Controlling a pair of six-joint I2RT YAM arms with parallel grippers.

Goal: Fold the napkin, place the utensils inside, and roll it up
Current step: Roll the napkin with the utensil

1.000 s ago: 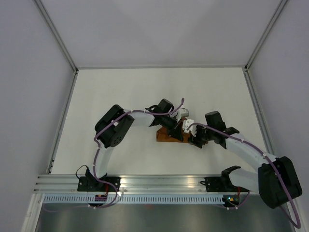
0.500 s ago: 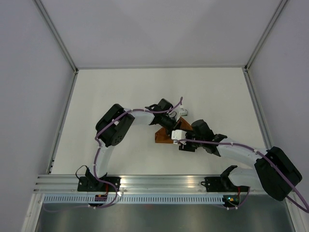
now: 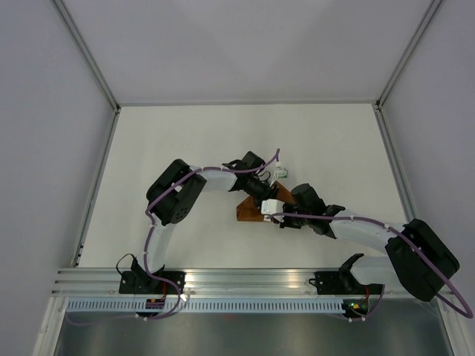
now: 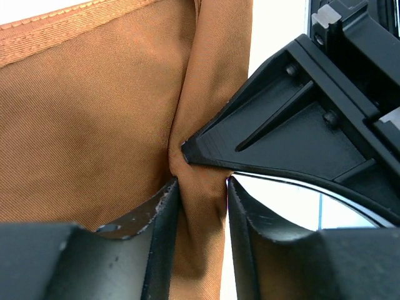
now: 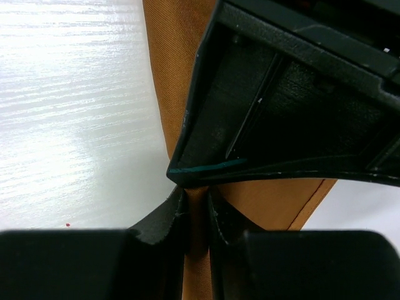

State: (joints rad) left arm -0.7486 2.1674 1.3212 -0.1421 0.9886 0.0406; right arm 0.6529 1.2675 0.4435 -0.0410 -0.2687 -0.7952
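The rust-orange napkin [image 3: 249, 211] lies bunched and folded small at the table's middle, mostly hidden under both grippers. It fills the left wrist view [image 4: 94, 119] and shows in the right wrist view [image 5: 175, 75]. My left gripper [image 3: 265, 194] is opening around a raised fold of it [image 4: 200, 194]. My right gripper [image 3: 280, 215] is shut on a thin fold of the same cloth [image 5: 199, 215]. The two grippers meet tip to tip over the napkin. No utensils show in any view.
White table [image 3: 185, 141] with a raised rim, grey walls around it, and a metal rail [image 3: 245, 280] along the near edge where the arm bases are bolted.
My right arm has swung left and its gripper now meets the left gripper over the napkin. The left gripper shifted slightly. The napkin is more covered.
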